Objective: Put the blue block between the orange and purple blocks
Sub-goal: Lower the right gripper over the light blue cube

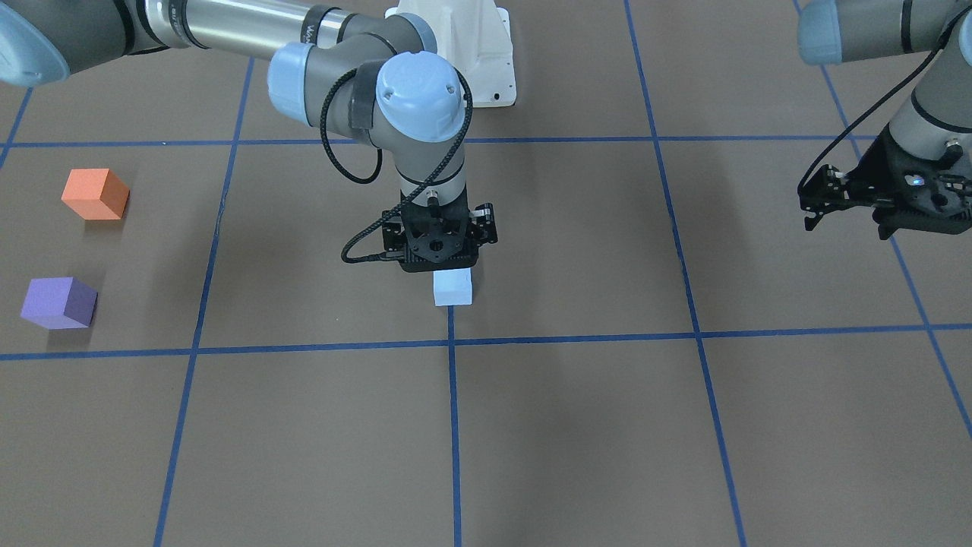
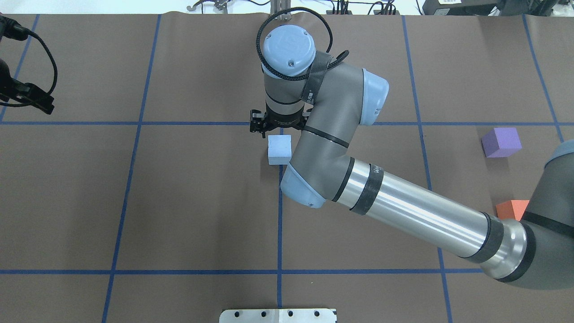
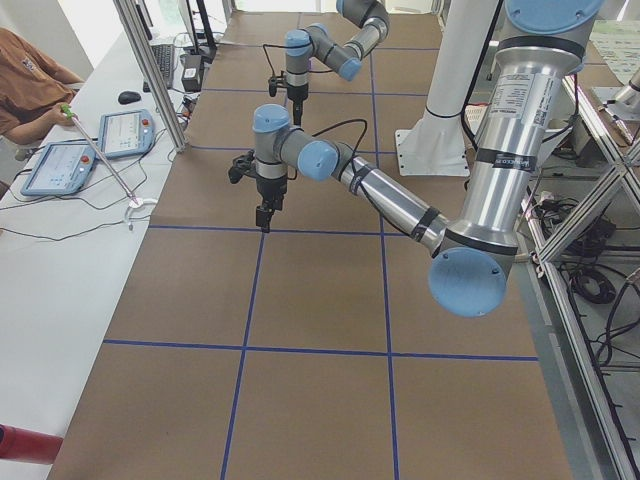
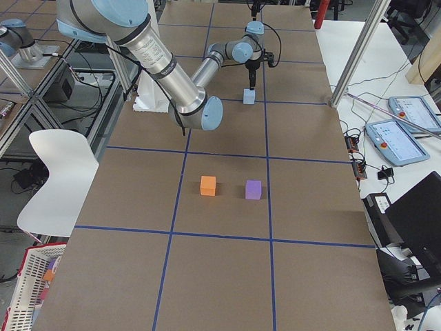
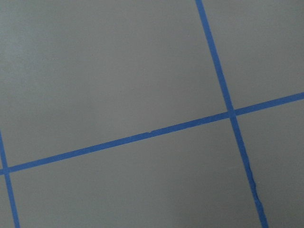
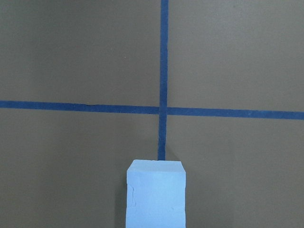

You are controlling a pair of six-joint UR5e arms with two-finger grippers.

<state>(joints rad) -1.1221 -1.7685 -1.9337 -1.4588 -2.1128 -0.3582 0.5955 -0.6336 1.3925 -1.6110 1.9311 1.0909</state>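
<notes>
While under right hand (image 1: 441, 257), blue block (image 1: 453, 289) astride tape (image 1: 454, 395)

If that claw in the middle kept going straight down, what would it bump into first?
Probably the blue block, which sits right under the right gripper; the gap between them is hard to judge.
</notes>
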